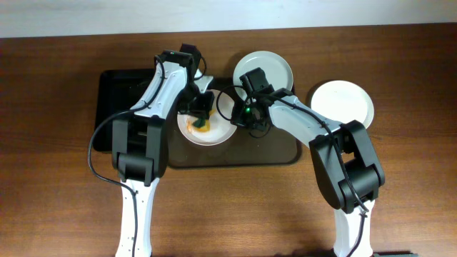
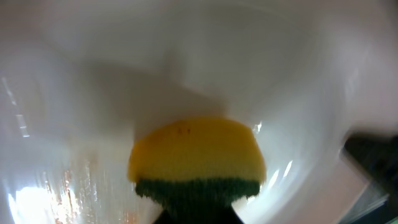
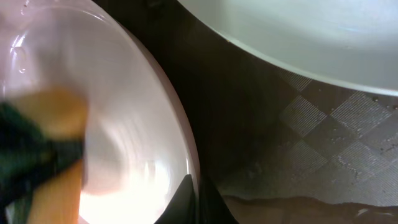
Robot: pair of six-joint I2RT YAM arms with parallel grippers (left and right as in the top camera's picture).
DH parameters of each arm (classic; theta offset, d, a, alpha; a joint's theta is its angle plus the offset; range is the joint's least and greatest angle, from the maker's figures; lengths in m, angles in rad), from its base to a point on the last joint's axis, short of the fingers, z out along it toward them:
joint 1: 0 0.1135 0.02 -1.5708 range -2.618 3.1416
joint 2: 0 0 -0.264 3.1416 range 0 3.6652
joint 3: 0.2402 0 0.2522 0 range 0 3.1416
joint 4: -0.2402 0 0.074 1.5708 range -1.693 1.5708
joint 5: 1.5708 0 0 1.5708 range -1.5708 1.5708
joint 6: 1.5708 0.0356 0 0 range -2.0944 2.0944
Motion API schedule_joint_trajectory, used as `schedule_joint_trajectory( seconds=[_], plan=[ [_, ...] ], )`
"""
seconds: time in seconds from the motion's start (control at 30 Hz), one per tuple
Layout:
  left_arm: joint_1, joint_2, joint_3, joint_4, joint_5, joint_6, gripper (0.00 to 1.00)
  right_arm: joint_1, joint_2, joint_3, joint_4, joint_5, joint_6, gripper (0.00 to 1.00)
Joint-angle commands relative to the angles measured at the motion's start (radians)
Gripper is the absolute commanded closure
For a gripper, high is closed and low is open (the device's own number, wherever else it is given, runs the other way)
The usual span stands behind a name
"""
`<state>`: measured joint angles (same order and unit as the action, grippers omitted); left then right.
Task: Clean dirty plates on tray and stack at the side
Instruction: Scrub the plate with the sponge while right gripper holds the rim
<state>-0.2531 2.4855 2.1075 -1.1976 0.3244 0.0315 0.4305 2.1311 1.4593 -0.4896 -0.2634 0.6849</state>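
Observation:
A white plate (image 1: 214, 135) with an orange smear lies on the dark brown tray (image 1: 271, 146). My left gripper (image 1: 202, 114) is shut on a yellow and green sponge (image 2: 196, 155), which presses on this plate (image 2: 93, 93); faint orange streaks (image 2: 68, 186) remain beside it. My right gripper (image 3: 196, 202) is shut on the plate's right rim (image 3: 180, 124), one finger on each side of it. The sponge (image 3: 43, 124) shows blurred at the left of the right wrist view. A second plate (image 1: 275, 64) rests at the tray's far edge. A third plate (image 1: 343, 103) sits on the table to the right.
A smaller black tray (image 1: 114, 107) lies left of the brown tray, under my left arm. The second plate (image 3: 298, 31) lies close beyond my right gripper. Wooden table surrounds both trays.

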Motion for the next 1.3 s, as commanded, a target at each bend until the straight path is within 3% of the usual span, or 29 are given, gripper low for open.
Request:
schedule_joint_trajectory(
  seconds=[0.0,0.13,0.33,0.97,1.27],
  plan=[
    [0.008,0.115,-0.051,0.072,-0.121,-0.037,0.99,0.001,0.004,-0.002,-0.009,-0.014,0.003,0.96],
    [0.007,0.115,-0.052,-0.005,-0.294,-0.150,0.99,0.001,0.004,-0.002,-0.010,-0.014,0.004,0.96],
    [0.007,0.115,-0.052,-0.124,-0.319,-0.151,0.99,0.001,0.004,-0.002,-0.011,-0.014,0.000,0.96],
    [0.020,0.114,-0.051,0.041,-0.321,-0.125,0.99,-0.084,0.004,-0.057,0.001,-0.182,-0.136,0.96],
    [0.013,0.050,-0.051,0.007,-0.356,-0.193,0.99,-0.078,0.004,-0.057,0.008,-0.182,-0.135,0.96]
  ],
)
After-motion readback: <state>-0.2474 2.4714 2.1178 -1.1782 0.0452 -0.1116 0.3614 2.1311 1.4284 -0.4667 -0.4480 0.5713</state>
